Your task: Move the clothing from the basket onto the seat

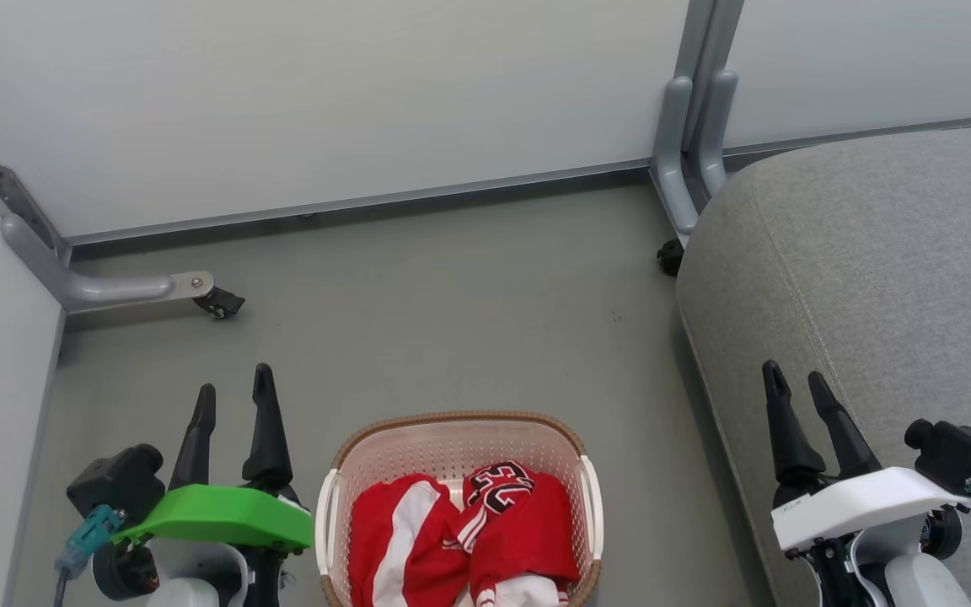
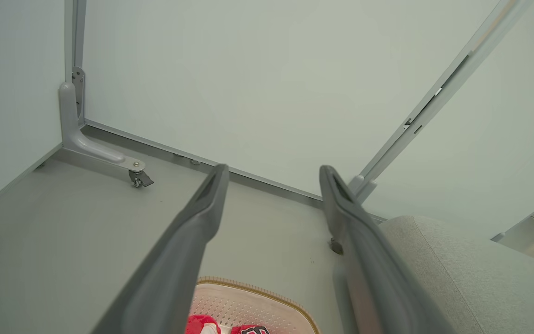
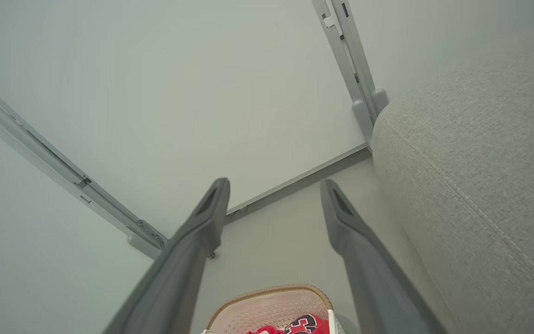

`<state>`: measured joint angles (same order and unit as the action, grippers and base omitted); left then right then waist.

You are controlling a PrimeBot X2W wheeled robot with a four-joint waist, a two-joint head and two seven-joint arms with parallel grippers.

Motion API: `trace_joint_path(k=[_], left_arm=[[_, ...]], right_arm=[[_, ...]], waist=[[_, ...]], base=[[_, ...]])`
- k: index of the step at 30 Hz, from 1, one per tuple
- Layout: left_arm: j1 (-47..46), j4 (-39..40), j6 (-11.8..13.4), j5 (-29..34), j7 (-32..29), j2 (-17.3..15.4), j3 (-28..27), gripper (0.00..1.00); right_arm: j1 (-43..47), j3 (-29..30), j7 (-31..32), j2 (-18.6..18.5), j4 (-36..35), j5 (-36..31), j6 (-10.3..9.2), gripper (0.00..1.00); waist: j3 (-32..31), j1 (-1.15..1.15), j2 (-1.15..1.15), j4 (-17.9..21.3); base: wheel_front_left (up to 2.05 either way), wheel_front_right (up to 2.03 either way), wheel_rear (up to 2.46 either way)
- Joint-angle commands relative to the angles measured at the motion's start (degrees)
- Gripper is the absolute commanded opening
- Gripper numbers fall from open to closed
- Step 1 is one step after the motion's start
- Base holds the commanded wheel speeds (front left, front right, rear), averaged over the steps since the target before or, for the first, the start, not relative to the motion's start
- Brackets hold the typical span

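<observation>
Where the pale partition wall meets the grey floor at far left, entry one: grey metal foot, ending in a black caster that rests on the floor.

Entry two: left gripper, lower left of the head view, under a green cover. Two long dark fingers point up the view, parted and empty; the left wrist view shows a wide gap between the tips. Seen over bare floor, just left of the basket and apart from it.

Entry three: basket, bottom centre, standing on the floor between the two grippers. Cream perforated plastic, brown woven-look rim, white side handles. Its near end is cut off by the frame.

Entry four: clothing, crumpled, all of it within the basket walls. Red fabric with white stripes; the right-hand piece carries black-and-white lettering. The two pieces touch at the middle.

Entry five: paired grey posts at the partition joint, near the seat's far corner.

Entry six: seat, right side. Large grey fabric cushion, rounded edge, stitched seam. A strip of floor lies between it and the basket.

Entry seven: right gripper, lower right, under a white cover. Fingers spread, holding nothing. Seen over the seat's left edge; whether it touches the cushion cannot be told.
</observation>
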<state>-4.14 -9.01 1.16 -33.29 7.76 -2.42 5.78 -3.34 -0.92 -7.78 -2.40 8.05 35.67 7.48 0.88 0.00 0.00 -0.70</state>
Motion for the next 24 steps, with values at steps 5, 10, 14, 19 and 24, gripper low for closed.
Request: trace_joint_path(k=[5, 10, 14, 19, 24], left_arm=[[-1.5, 0.2, 1.1, 4.7, 1.3, -0.5, 0.9, 1.0], [-1.8, -0.1, 1.8, 7.7, 2.0, -0.5, 1.4, 1.0], [-1.7, -0.2, 1.9, 10.0, 2.5, -0.5, 2.0, 1.0], [-1.7, -0.3, 2.4, 12.7, 3.2, -0.5, 2.6, 1.0], [-1.7, -0.3, 2.7, 15.3, 3.8, -0.5, 3.1, 1.0]], right_arm=[[-0.1, -0.4, -1.2, -0.4, 0.4, -4.9, 0.02, 1.0], [-0.5, -0.5, -2.0, -0.4, 1.0, -8.2, 0.02, 1.0], [-0.6, -0.7, -2.5, -0.4, 1.2, -10.7, 0.02, 1.0], [-0.8, -1.0, -3.2, -0.5, 1.3, -13.7, 0.02, 1.0], [-0.8, -1.2, -3.8, -0.5, 1.3, -16.5, 0.02, 1.0]], waist=[[0.1, 0.0, 0.0, -0.1], [0.3, 0.0, 0.0, -0.2], [0.4, 0.0, 0.0, -0.3], [0.5, 0.0, 0.0, -0.3], [0.5, 0.0, 0.0, -0.3]], base=[[0.0, 0.0, 0.0], [0.0, 0.0, 0.0], [0.0, 0.0, 0.0], [0.0, 0.0, 0.0], [0.0, 0.0, 0.0]])
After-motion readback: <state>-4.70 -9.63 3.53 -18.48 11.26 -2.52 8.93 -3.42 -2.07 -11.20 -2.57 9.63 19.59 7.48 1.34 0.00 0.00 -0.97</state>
